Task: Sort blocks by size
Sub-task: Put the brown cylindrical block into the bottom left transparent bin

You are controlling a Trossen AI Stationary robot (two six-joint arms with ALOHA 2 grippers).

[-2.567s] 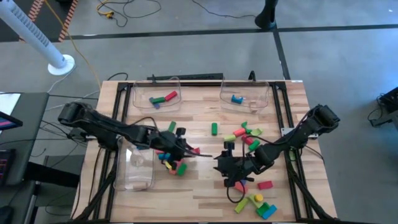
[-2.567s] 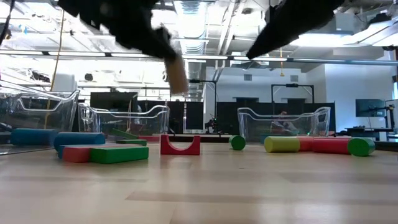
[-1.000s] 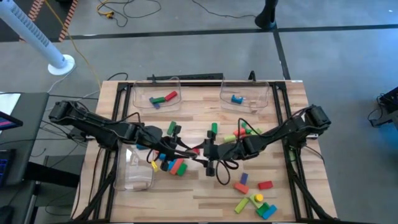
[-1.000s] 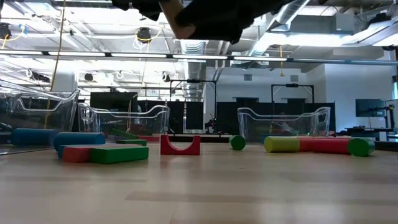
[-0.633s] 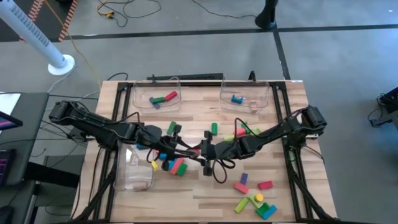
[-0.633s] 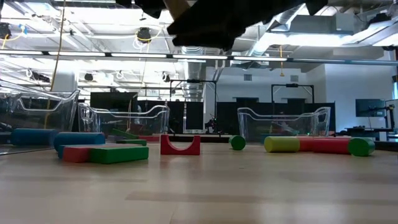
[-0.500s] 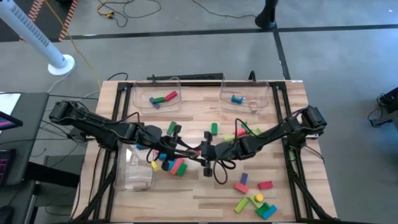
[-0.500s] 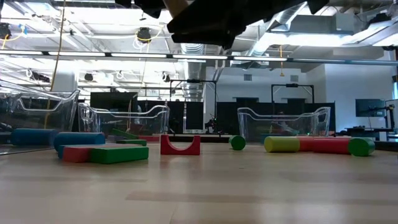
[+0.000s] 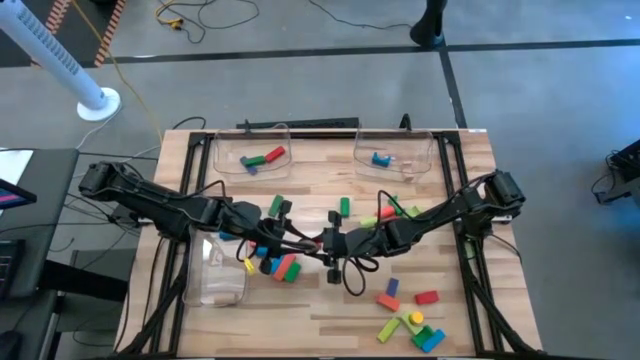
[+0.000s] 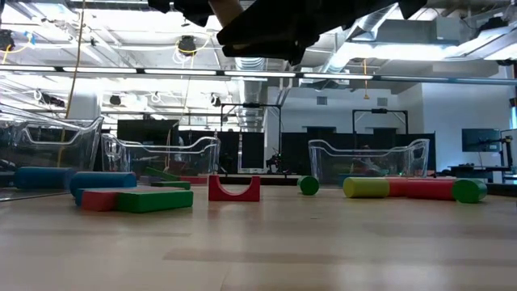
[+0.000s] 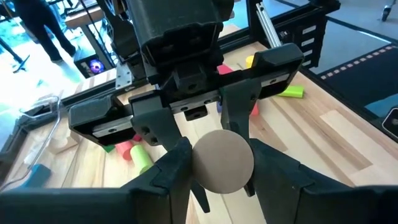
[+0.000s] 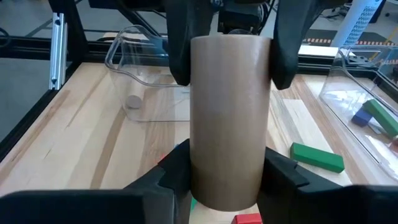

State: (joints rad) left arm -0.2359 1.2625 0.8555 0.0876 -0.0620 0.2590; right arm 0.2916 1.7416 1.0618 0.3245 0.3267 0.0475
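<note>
From overhead my two grippers hide the plain wood cylinder (image 12: 230, 118) almost completely — my wrist cameras show it best. In the low view my arms are cut off by the top edge. The small pale piece (image 12: 133, 101) in the clear bin (image 12: 149, 62) at the table's left edge is too small to identify.

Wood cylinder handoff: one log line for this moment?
phase: handoff | wood cylinder: midair, gripped both ends | left gripper: shut on it | right gripper: shut on it
</note>
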